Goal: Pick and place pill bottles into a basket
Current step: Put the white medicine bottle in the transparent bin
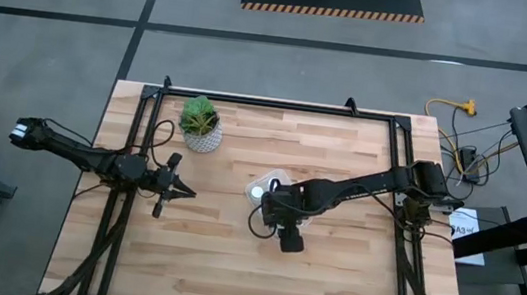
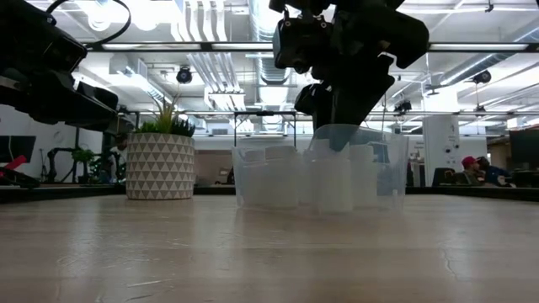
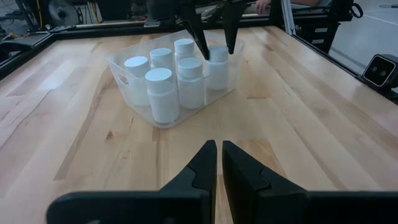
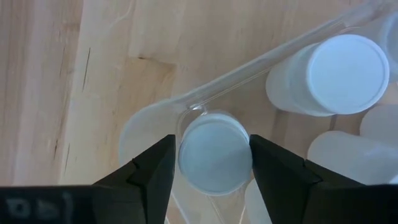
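Right gripper [image 4: 211, 163] is over one corner of the basket [image 3: 127, 78], fingers straddling the cap of a corner bottle [image 4: 215, 159]; the right wrist view shows the fingers right at the cap's sides, but I can't tell whether they touch or still grip it. Left wrist view is the only one giving a count: six bottles [image 3: 163, 93] standing upright in the basket, long axes vertical, caps up, packed in two rows, with the right arm's fingers coming down on the far corner one. High view hides most of that under the arm, just a bit of basket [image 1: 267, 182] showing near table centre, beside the plant pot [image 1: 203, 135]. Low view shows the basket [image 2: 253, 177] as clear thin-walled plastic with rounded corners, the bottles inside as frosted white cylinders, and the pot [image 2: 160, 167] with a triangle pattern. Caps are flat, round, smooth white. Table [image 1: 328, 276] is pale butcher-block wood. Left gripper [image 3: 218, 163] is pinched closed, empty, parked well apart from the basket and pointing toward it.
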Controlling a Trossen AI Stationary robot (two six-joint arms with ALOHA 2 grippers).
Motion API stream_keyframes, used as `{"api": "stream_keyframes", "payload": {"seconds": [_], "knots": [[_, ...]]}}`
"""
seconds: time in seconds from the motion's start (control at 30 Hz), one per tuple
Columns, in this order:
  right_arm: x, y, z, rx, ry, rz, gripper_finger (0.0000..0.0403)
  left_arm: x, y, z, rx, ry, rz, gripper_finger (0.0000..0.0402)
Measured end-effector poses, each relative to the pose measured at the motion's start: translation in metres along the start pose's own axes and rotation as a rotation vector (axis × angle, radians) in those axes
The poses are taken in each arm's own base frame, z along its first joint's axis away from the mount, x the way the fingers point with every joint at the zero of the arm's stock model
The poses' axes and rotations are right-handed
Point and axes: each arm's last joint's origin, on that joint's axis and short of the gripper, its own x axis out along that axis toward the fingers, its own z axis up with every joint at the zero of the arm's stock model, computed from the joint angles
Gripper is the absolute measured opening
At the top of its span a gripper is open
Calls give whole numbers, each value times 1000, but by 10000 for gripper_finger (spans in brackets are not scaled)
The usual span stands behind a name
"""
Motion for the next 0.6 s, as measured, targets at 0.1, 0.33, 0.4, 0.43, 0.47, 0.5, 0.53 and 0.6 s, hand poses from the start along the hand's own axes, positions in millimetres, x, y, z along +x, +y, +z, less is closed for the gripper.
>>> {"api": "stream_keyframes", "payload": {"seconds": [0.1,0.33,0.4,0.43,0.47,0.5,0.53,0.6], "knots": [[0,0,0,0,-1,-1,195,0,0,0,0,0,0,8],[0,0,1,0,-6,-1,196,0,0,0,0,0,0,8],[0,0,1,-1,-8,-1,196,0,0,0,0,0,0,8],[0,0,1,-1,-8,-1,196,0,0,0,0,0,0,8],[0,0,1,-1,-10,-1,196,0,0,0,-1,0,0,8],[0,0,1,-1,-14,-1,196,0,0,0,-1,0,0,8],[0,0,2,-2,-17,0,196,0,0,0,-1,0,0,8],[0,0,2,-1,-19,0,196,0,0,0,-1,0,0,8]]}}
